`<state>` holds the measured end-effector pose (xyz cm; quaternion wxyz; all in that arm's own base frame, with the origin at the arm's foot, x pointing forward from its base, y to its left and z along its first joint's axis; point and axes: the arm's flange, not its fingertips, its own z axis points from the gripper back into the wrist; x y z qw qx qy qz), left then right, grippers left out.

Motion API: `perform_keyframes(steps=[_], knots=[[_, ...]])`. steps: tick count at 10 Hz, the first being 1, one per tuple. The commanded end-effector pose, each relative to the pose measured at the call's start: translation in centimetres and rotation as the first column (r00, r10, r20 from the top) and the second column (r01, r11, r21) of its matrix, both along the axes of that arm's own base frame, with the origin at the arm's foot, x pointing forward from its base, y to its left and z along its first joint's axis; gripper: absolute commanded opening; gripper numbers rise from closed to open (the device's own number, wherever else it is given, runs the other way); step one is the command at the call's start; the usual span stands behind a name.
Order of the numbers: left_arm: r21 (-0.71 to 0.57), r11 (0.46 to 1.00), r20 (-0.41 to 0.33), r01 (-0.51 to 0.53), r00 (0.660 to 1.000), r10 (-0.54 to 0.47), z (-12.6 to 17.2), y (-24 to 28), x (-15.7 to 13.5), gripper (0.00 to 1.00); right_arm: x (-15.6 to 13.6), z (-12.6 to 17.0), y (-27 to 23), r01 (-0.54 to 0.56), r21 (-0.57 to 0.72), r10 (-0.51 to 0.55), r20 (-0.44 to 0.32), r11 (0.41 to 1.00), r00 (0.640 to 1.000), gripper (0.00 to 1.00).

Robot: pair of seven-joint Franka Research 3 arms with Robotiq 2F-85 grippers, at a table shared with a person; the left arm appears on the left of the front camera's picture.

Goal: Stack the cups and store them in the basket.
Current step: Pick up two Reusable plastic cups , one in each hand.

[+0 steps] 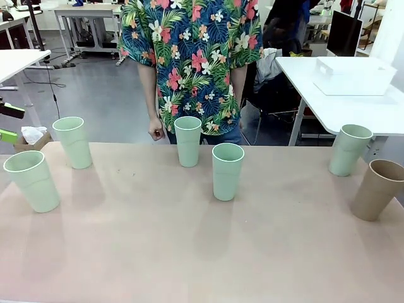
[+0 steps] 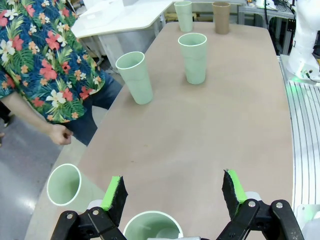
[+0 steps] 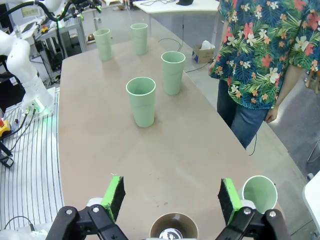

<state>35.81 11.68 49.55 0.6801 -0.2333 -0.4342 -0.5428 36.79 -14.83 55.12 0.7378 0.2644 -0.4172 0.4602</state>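
Five mint green cups and a tan cup [image 1: 377, 189] stand upright and apart on the table. The mint ones are at far left [image 1: 31, 181], back left [image 1: 72, 142], centre back [image 1: 188, 141], centre [image 1: 227, 170] and right [image 1: 349, 149]. My left gripper [image 2: 173, 192] hangs open above the far-left cup [image 2: 152, 227], with its green pads [image 1: 7, 134] at the front view's left edge. My right gripper [image 3: 172, 195] is open above the tan cup [image 3: 173, 227], with the right mint cup [image 3: 259, 192] beside it. The white basket [image 1: 353, 76] sits on a separate white table at back right.
A person in a flowered shirt [image 1: 192, 57] stands at the far side, one hand [image 1: 156, 131] hanging near the table edge. The pinkish table [image 1: 189, 252] has wide bare room in front of the cups. A gap separates it from the basket's table [image 1: 353, 110].
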Motion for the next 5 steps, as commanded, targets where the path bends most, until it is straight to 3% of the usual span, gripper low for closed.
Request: perform_keyframes(steps=[1, 5], knots=[[-0.016, 1.000, 0.008, 0.003, 1.000, -0.003, 0.12, -0.03, 0.03, 1.00, 0.18, 0.18, 0.10, -0.005, 0.008, 0.005, 0.019, 1.000, 1.000, 1.00], [-0.016, 1.000, 0.008, 0.003, 1.000, -0.003, 0.12, -0.03, 0.03, 1.00, 0.18, 0.18, 0.10, -0.005, 0.008, 0.005, 0.019, 1.000, 1.000, 1.00]])
